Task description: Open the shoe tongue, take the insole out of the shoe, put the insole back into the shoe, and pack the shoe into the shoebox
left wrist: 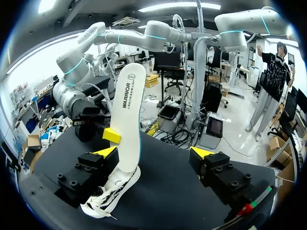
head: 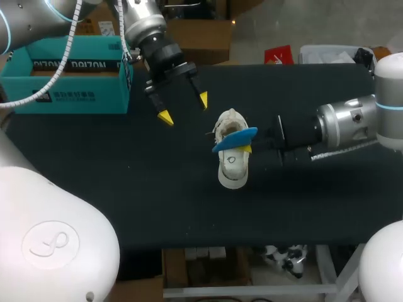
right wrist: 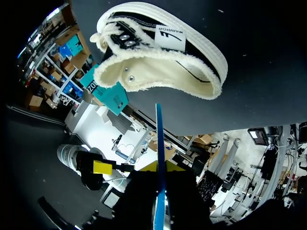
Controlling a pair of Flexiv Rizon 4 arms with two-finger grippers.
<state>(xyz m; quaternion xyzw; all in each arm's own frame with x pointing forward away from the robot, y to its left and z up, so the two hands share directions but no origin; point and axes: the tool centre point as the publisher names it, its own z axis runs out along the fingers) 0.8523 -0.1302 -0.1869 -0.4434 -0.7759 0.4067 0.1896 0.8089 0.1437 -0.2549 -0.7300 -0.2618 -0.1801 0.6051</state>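
The insole (head: 235,139) looks thin, light and bendy, so it is best pinched flat near one end. The right hand (head: 246,148) pinches it that way, just above the shoe (head: 232,167) lying on the tabletop (head: 126,201). The left hand (head: 183,107) hovers beside the shoe, pointing down with its fingers spread.

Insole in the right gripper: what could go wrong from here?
1. The right gripper pinches the white blue-backed insole by one edge only, so it may twist or slip.
2. The cream canvas shoe lies unheld, with the open left gripper apart from it. It could drag or tip with the insole.
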